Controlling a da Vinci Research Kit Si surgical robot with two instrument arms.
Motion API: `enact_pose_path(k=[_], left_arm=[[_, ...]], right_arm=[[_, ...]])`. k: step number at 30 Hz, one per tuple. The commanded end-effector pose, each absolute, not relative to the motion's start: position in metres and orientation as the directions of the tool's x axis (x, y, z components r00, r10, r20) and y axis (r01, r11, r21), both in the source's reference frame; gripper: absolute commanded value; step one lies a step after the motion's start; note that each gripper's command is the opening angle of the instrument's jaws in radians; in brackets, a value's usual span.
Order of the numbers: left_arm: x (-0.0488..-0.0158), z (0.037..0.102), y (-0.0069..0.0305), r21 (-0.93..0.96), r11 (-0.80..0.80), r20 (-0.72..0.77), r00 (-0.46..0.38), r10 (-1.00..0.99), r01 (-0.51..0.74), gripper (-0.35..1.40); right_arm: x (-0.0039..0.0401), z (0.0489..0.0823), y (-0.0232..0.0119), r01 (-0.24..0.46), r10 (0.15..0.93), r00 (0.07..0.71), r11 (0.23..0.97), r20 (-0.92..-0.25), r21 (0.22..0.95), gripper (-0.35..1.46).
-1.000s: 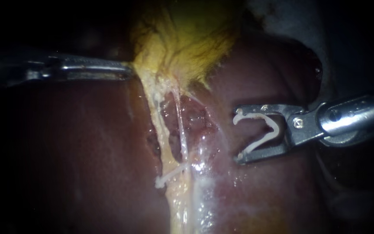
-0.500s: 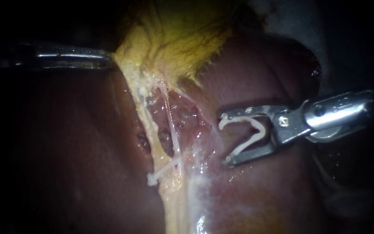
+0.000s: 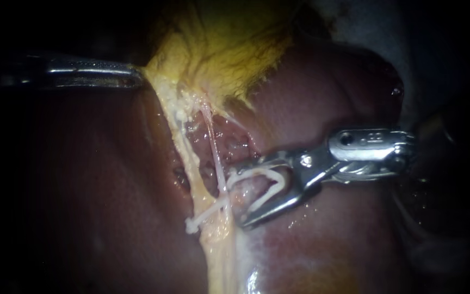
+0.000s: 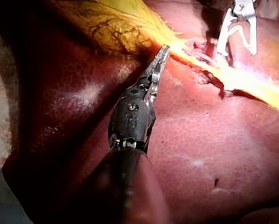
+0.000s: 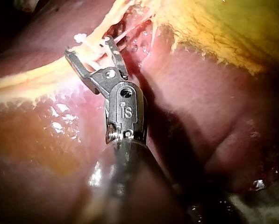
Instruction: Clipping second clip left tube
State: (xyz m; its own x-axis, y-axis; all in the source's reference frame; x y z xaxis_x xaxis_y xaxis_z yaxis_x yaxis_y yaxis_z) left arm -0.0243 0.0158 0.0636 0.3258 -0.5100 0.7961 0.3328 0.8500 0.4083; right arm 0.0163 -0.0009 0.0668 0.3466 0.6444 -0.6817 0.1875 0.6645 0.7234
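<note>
My left instrument (image 3: 135,75) comes in from the left, its jaws shut on the edge of the yellow gallbladder (image 3: 229,49) and holding it taut; the left wrist view shows the same grip (image 4: 163,52). Two pale tubes run down from the gallbladder: a thicker yellowish left tube (image 3: 187,155) and a thin white one (image 3: 217,160). A closed white clip (image 3: 205,216) lies across them lower down. My right instrument (image 3: 236,197) carries an open white clip (image 3: 270,185), held between jaws that stand wide apart. Their tips are right beside the thin tube, just above the closed clip (image 5: 78,37).
Dark red liver (image 3: 110,207) surrounds the tubes on both sides, with a raw dissected patch (image 3: 235,141) between the tubes and my right instrument. Wet, glistening tissue (image 3: 257,256) lies below. The edges of the endoscope view are dark.
My right instrument has moved left with its open clip, from out over the liver to right beside the tubes. My left instrument pulled the gallbladder edge slightly left earlier, then held still.
</note>
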Motion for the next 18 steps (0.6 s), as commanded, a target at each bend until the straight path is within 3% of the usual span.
enact_pose_path(k=[1,18], left_arm=[[-0.0243,0.0636,0.0158,0.408,0.85,0.796,0.326,-0.51,0.333,-0.35],[-0.0244,0.0636,0.0158,0.408,0.85,0.796,0.326,-0.51,0.334,-0.35]], right_arm=[[0.0166,0.0671,-0.001,0.192,0.647,0.346,0.66,-0.679,0.726,0.56],[0.0182,0.0732,-0.0022,0.189,0.672,0.374,0.619,-0.639,0.762,0.56]])
